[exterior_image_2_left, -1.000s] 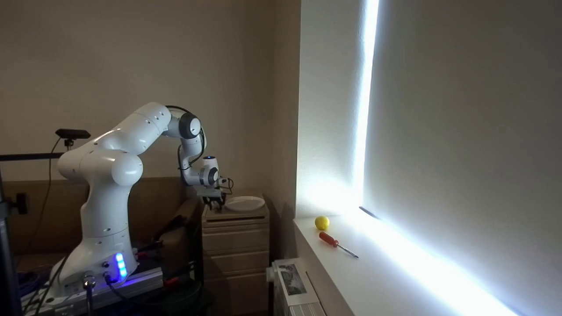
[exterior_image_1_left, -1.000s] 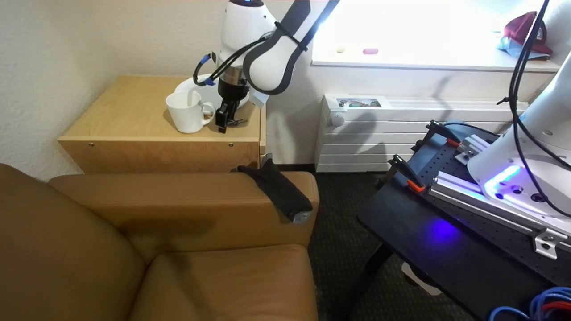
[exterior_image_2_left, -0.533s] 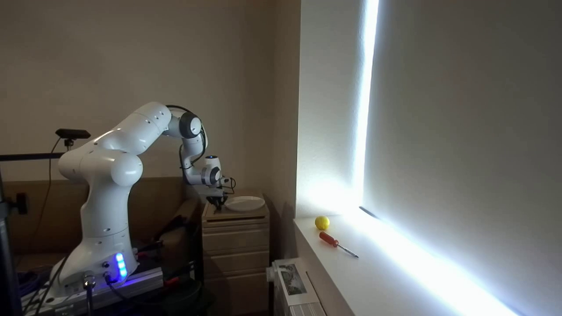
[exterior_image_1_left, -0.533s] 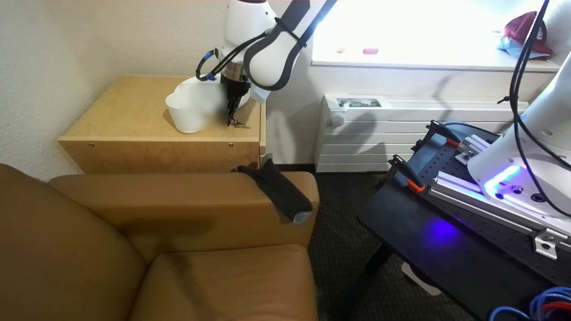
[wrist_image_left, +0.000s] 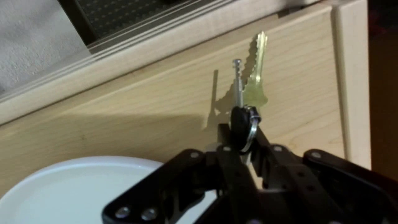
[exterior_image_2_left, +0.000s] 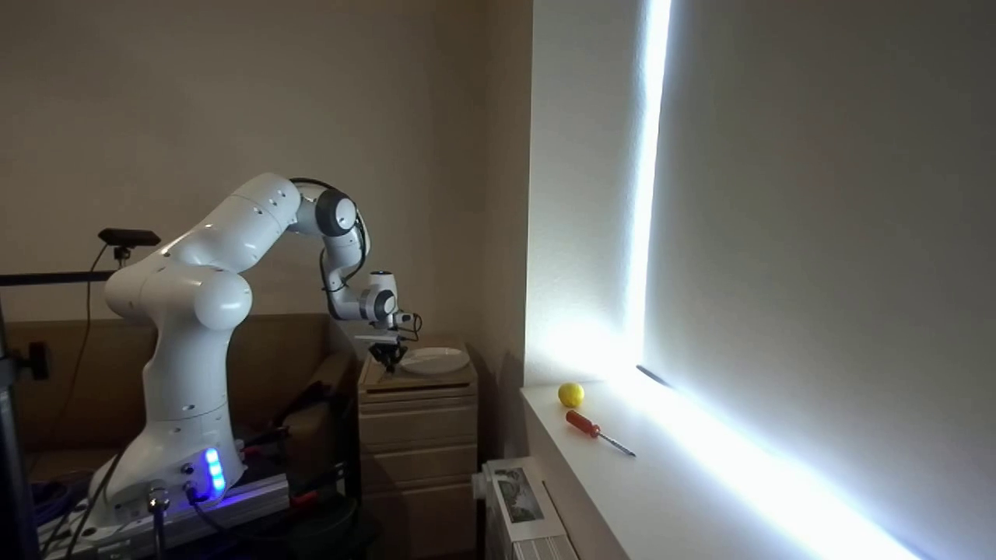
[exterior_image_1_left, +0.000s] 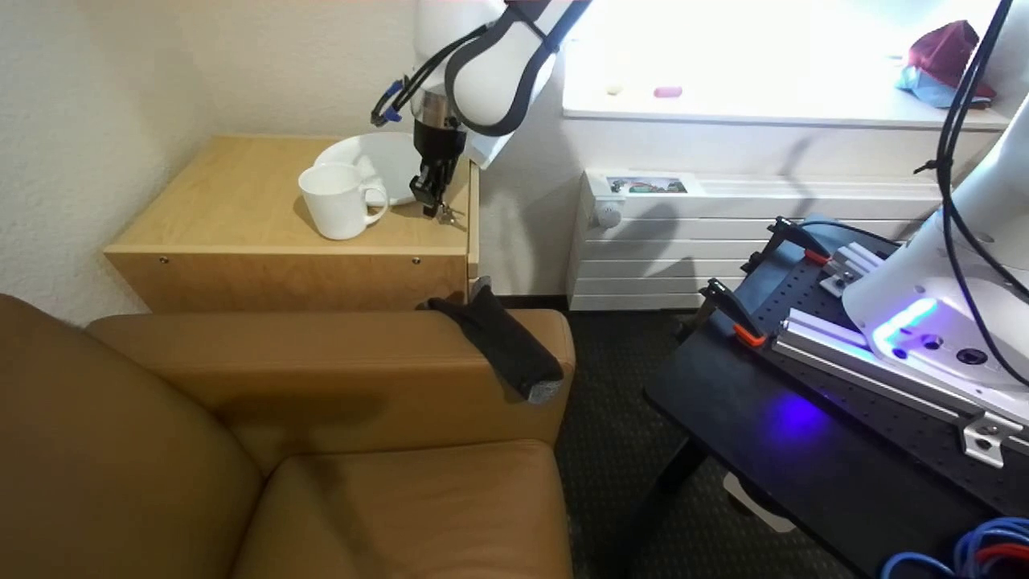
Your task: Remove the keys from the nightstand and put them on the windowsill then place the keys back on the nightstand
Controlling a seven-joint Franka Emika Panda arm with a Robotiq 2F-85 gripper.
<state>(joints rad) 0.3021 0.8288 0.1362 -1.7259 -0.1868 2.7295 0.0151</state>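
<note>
Lower centre, wrist view: my tool [wrist_image_left: 241, 134] clamps the keys [wrist_image_left: 253, 94]. I'd lift well above the desk [wrist_image_left: 298, 87] before crossing to the windowsill [exterior_image_2_left: 661, 498], lower right in an exterior view.

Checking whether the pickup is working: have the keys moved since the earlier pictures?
Yes: in an exterior view, the keys have shifted rightward, away from the white mug and toward the right edge of the nightstand.

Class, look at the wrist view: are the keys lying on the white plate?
No: the gripper holds the keys to the side of the white plate, and wood of the nightstand shows between the two.
</note>
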